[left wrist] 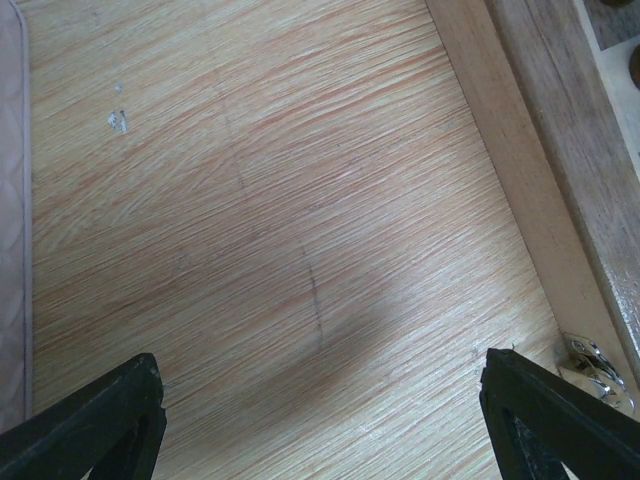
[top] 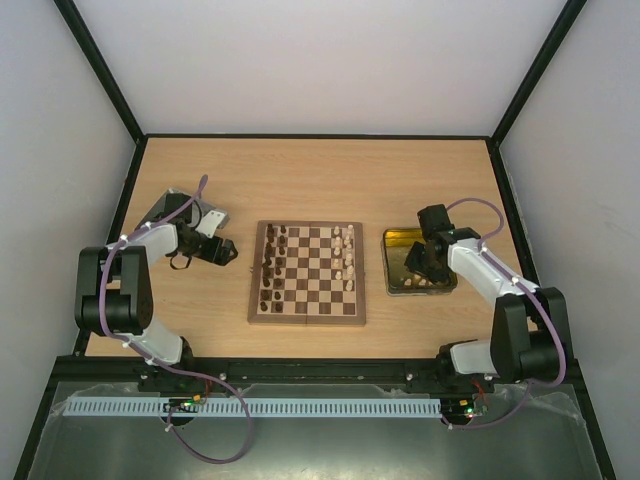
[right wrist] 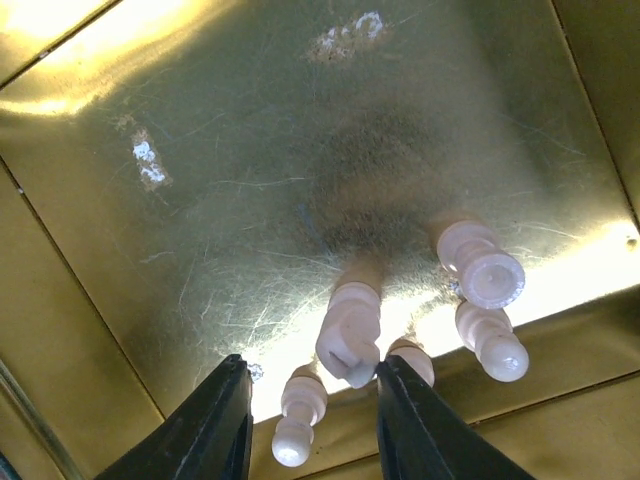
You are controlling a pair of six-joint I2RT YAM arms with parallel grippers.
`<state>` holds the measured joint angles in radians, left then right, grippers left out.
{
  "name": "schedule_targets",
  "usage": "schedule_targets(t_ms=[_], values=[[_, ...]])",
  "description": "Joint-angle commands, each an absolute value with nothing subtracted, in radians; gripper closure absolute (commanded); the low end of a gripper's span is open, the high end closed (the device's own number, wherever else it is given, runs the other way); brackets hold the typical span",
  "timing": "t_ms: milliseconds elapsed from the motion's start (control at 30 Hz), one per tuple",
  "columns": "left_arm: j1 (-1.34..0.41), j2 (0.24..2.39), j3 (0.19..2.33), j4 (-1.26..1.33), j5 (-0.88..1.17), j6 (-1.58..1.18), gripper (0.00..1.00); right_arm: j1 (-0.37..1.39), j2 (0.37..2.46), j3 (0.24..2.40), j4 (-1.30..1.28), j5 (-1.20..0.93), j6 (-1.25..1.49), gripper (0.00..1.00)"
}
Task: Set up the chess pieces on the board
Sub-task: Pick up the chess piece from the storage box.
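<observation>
The chessboard [top: 307, 273] lies in the table's middle, dark pieces [top: 270, 262] along its left columns and cream pieces [top: 347, 258] along its right. My right gripper [right wrist: 312, 385] hangs open over the gold tin tray [right wrist: 200, 200], its fingers [right wrist: 215, 425] either side of a small cream pawn [right wrist: 298, 418] and a cream knight [right wrist: 349, 325]. A cream rook [right wrist: 480, 265] and two more cream pieces [right wrist: 490, 340] stand beside them. My left gripper [left wrist: 320, 400] is open and empty above bare table, left of the board's edge [left wrist: 520, 170].
The gold tray [top: 396, 262] sits right of the board. A metal clasp [left wrist: 595, 362] is on the board's side. A black frame and white walls [top: 320, 60] enclose the table.
</observation>
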<state>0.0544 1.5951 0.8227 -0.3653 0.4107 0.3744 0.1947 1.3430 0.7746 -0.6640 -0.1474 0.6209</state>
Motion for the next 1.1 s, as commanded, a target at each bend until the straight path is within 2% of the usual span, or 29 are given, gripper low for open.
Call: schedule_targets(t_ms=[0, 1067], values=[[0.049, 1.604, 0.821, -0.38, 0.428, 0.382, 0.13, 0.188, 1.345, 0.772, -0.647, -0.137, 0.627, 0.67], [0.044, 1.609, 0.823, -0.382, 0.428, 0.382, 0.13, 0.186, 1.309, 0.777, -0.696, -0.117, 0.67, 0.66]])
